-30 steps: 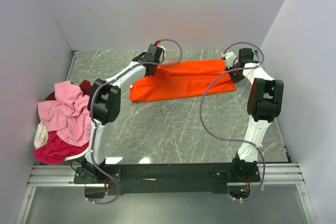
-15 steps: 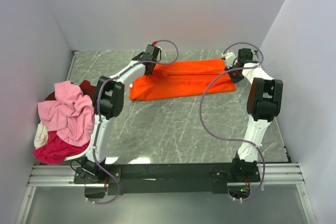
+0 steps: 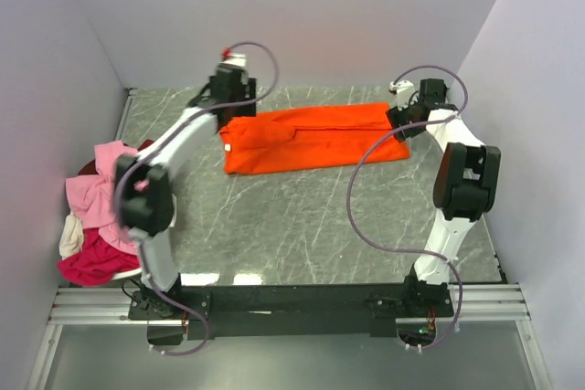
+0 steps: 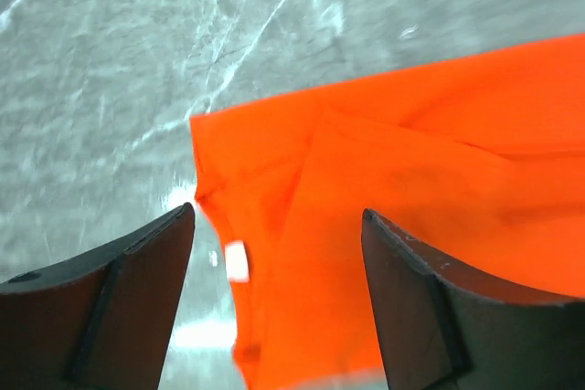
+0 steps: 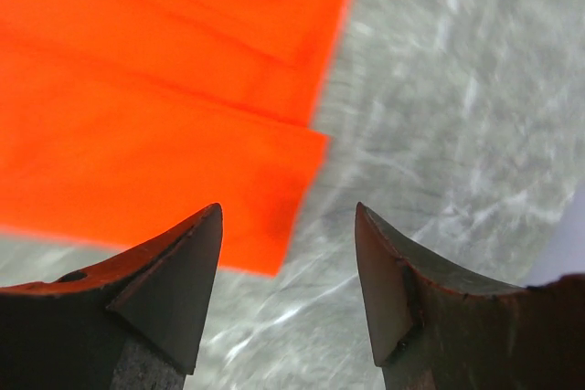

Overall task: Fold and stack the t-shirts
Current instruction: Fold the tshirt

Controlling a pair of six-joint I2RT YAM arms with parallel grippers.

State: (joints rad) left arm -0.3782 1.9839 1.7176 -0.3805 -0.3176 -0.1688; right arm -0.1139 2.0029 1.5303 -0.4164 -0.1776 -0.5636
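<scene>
The orange t-shirt (image 3: pixel 311 139) lies flat along the far edge of the table (image 3: pixel 302 226) as a long narrow band that runs from left of centre almost to the far right corner. Its sides appear already folded in, so the lengthwise folds look done and the crosswise fold looks like the step in hand. The left gripper (image 4: pixel 276 216) hangs over the band's left end with its fingers spread wide and nothing between them. Below it are the neck opening and the small white neck label (image 4: pixel 236 260). The right gripper (image 5: pixel 288 209) hangs over the right end, only partly open and also empty, with the band's near right corner just beneath its left finger and bare table beyond. Neither gripper seems to touch the cloth, though the wrist views cannot settle this. The other t-shirts (image 3: pixel 114 194), pink, magenta and cream, wait in a crumpled heap against the left edge towards the near left corner, well apart from the orange one. The next move probably calls for pinching every layer at one end, close to the corners, then lifting just enough to clear the cloth and carrying that end across onto the other. The soft cotton will sag and skew if only the top layer is caught.
</scene>
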